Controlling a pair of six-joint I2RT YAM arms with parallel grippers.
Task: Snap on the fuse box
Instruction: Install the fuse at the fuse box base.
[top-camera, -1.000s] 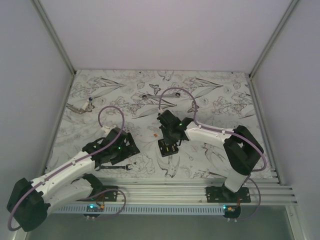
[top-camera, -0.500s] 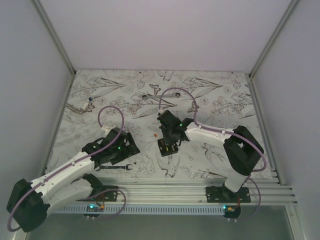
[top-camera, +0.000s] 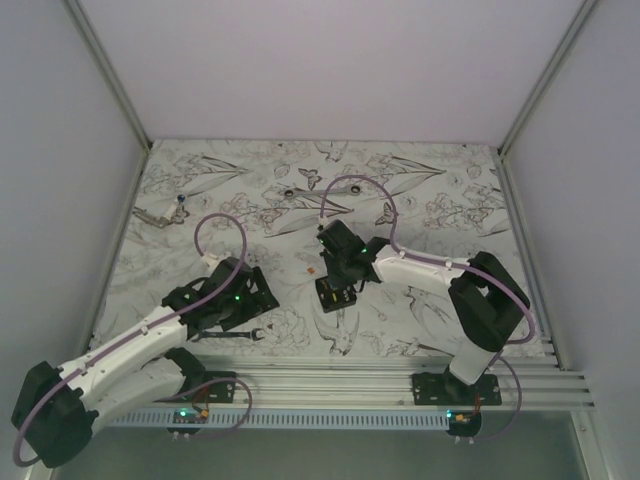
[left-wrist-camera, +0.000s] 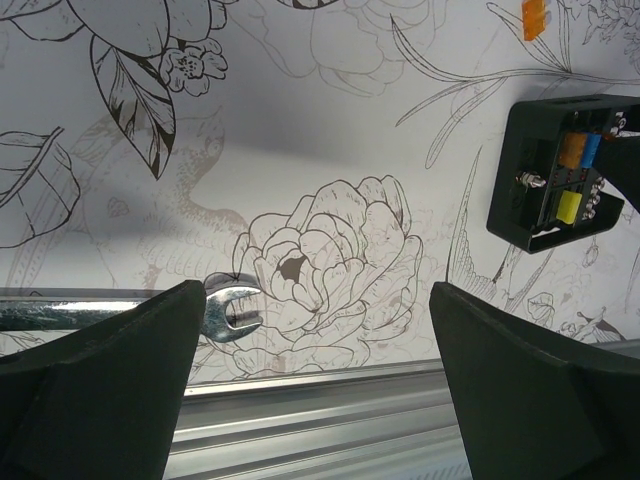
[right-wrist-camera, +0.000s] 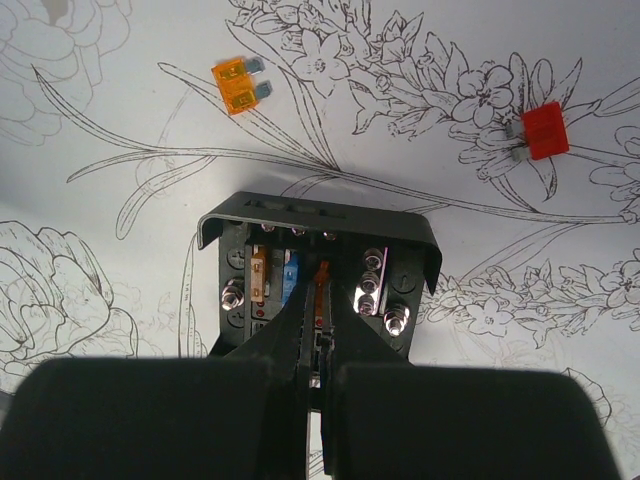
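The fuse box (top-camera: 334, 295) is a small black square box lying open on the flowered mat, with orange, blue and yellow fuses inside (left-wrist-camera: 556, 168). My right gripper (right-wrist-camera: 321, 288) reaches down into the fuse box (right-wrist-camera: 318, 214), its fingers shut on a thin orange fuse standing in a middle slot. In the top view the right gripper (top-camera: 338, 278) sits directly over the box. My left gripper (left-wrist-camera: 318, 330) hangs open to the left of the box, near the front edge, with nothing between its fingers; in the top view the left gripper (top-camera: 250, 302) is a hand's width from the box.
A loose orange fuse (right-wrist-camera: 240, 85) and a red fuse (right-wrist-camera: 543, 130) lie on the mat beyond the box. A wrench (left-wrist-camera: 228, 305) lies by my left finger. Another wrench (top-camera: 160, 213) is at the back middle. The aluminium rail (top-camera: 400, 375) runs along the near edge.
Both arms have shifted only very slightly. The right gripper stays shut in the box and the left stays open.
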